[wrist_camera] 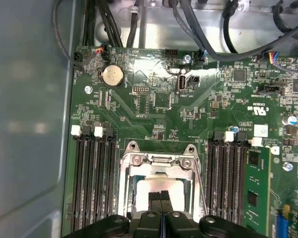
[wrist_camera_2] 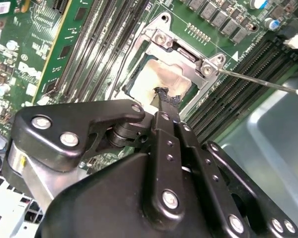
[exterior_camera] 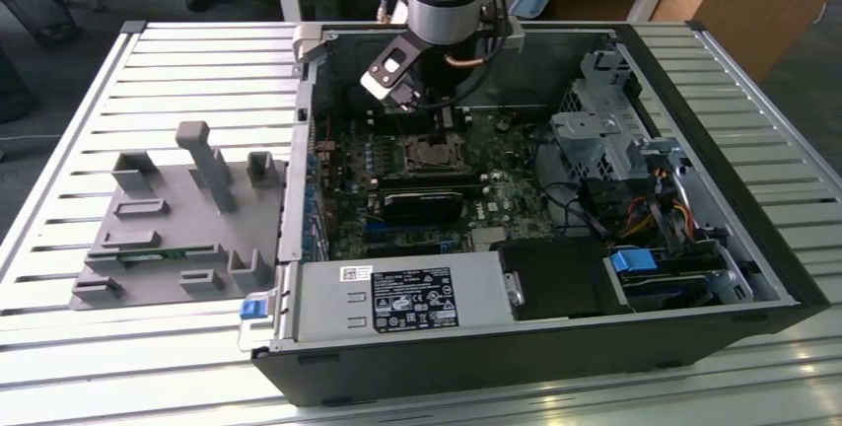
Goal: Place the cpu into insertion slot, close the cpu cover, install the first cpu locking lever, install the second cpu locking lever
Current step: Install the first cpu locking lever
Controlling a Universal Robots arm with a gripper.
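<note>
The motherboard [wrist_camera: 188, 114] is green. The cpu cover [wrist_camera: 158, 159] is bright silver; the cpu [wrist_camera: 146, 187] in its window shows a pale silver-grey face. The gripper [wrist_camera: 161, 195] is matte black with silver screw heads. The memory slots [wrist_camera: 92, 173] are black with white end latches. In the exterior view the case [exterior_camera: 526, 357] is black, the slatted table [exterior_camera: 197, 61] striped pale grey, the fixture [exterior_camera: 172, 219] plain grey.

Memory slot rows [wrist_camera: 92, 183] flanking the cpu cover [wrist_camera: 159, 159], loose cables [wrist_camera: 111, 25] beyond, thin lever [wrist_camera_2: 258, 82] jutting sideways
</note>
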